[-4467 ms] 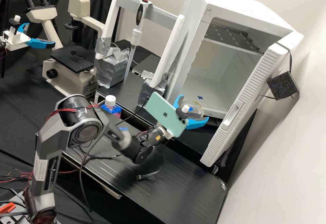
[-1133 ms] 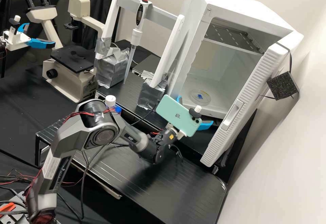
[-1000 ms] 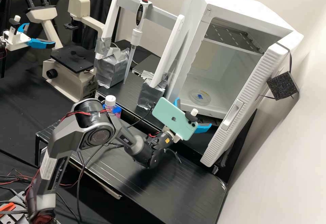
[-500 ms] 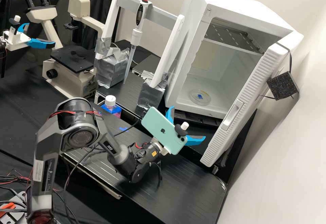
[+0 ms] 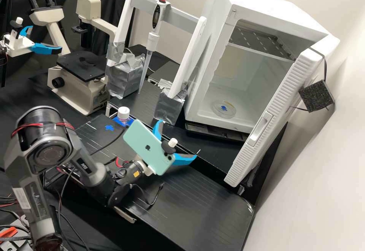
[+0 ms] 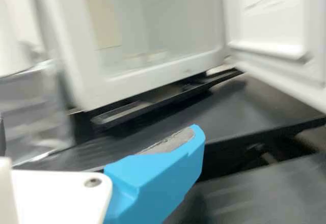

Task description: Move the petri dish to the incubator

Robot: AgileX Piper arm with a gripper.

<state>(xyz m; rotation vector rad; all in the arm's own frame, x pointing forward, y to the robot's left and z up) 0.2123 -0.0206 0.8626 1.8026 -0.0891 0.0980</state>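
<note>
Beyond my fingertips, the white incubator (image 5: 266,5) stands with its door swung open. My gripper (image 5: 178,139), fingers spread wide around bare air, has drawn back from it since the earlier frame. In the high view, a mint-green phone (image 5: 149,147) behind the fingertips hides where the fingers join the body. Well ahead of them, the petri dish (image 5: 224,109) lies unmoved on the incubator's floor, its clear outline faint to me.
</note>
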